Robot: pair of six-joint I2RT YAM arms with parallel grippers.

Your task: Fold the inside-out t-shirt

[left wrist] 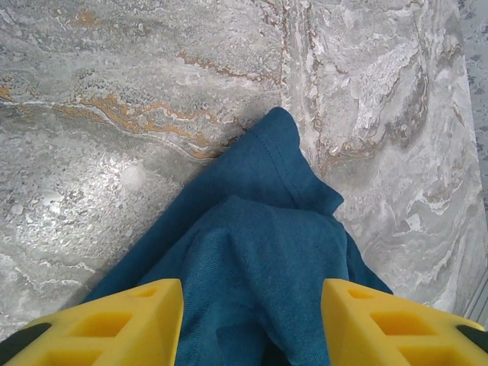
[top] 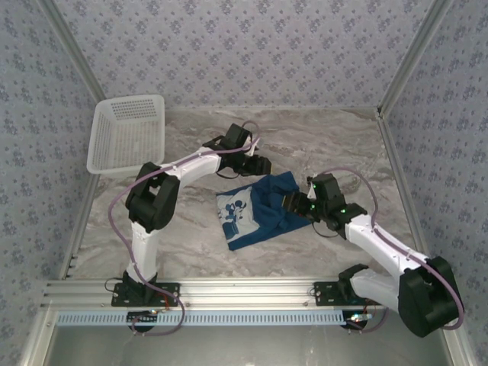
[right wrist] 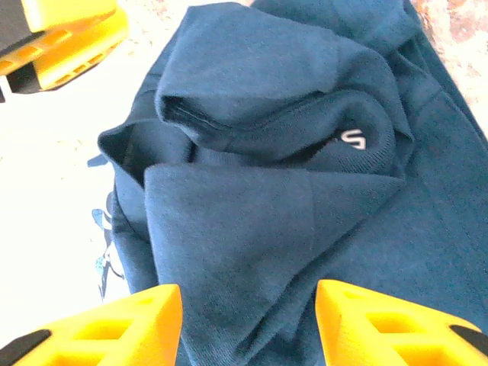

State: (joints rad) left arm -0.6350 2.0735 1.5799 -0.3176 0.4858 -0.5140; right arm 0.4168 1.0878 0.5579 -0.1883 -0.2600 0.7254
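Presently, my left gripper [top: 258, 166] stands with its two yellow fingers [left wrist: 114, 324] spread apart over the far edge of the dark navy-blue soft cloth t-shirt [top: 263, 204]. Cloth lies in the gap between them, and neither finger pinches it. My right gripper [top: 293, 202] is likewise spread, poised above the garment's right side, its yellow fingers [right wrist: 107, 328] standing wide of a bunched fold and clamping nothing. The t-shirt lies crumpled at the middle of the grey marble-patterned table [top: 343, 145], between the two grippers, with a pale printed patch [top: 235, 213] turned up on its left portion. A small whitish neck label [right wrist: 352, 139] (lettering too blurred to read) shows inside the collar. The white plastic lattice basket [top: 126, 133] sits at the far left corner, well apart from the shirt.
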